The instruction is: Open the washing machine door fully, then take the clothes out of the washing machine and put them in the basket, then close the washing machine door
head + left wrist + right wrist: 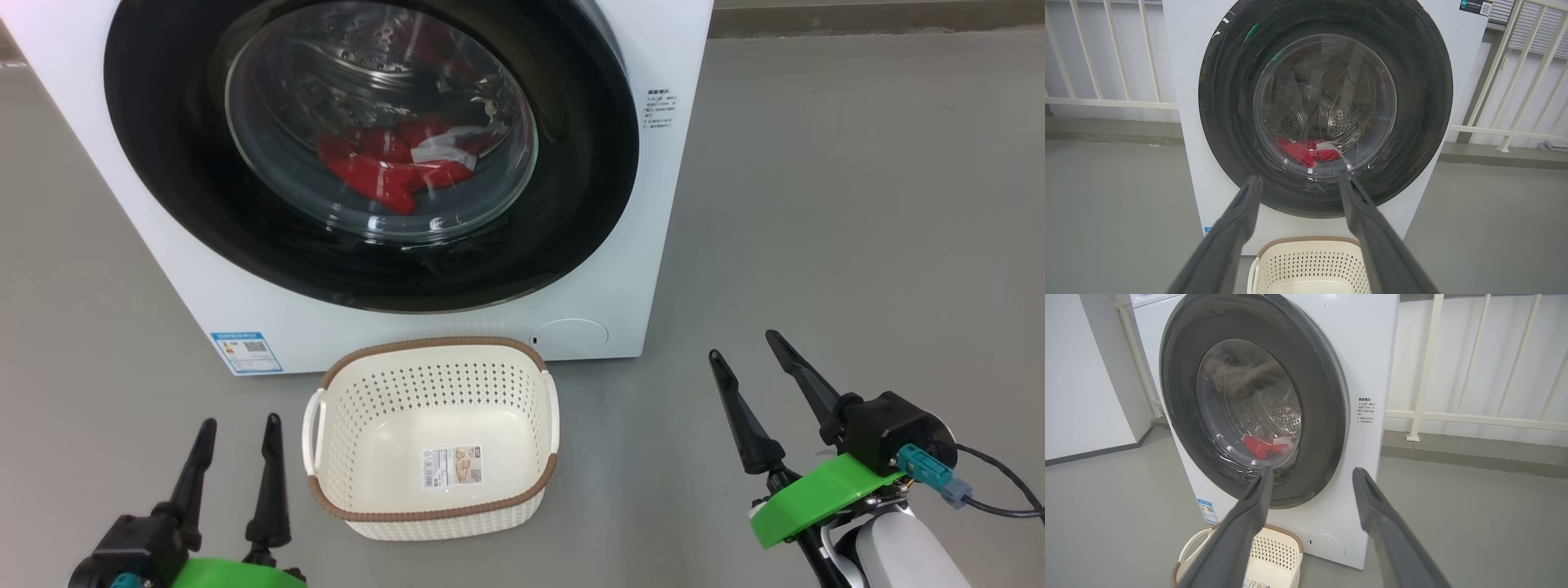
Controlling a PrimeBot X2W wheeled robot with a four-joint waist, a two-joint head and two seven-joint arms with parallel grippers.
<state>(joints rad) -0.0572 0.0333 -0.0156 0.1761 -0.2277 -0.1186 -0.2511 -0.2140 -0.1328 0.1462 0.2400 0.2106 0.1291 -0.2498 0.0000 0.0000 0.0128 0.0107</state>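
In the head view we are seeing the washing machine (653, 245) standing on the grey floor (857, 204). The washing machine door (163, 163) is lying closed against its front, and the clothes (384, 167) are resting low in the drum behind the glass. The basket (433, 347) is sitting on the floor just before the machine. The left gripper (240, 420) and the right gripper (742, 343) are hovering wide open, holding nothing. In the left wrist view the left gripper is pointing at the door's lower part, above the basket. In the right wrist view the right gripper is pointing toward the door's lower right edge
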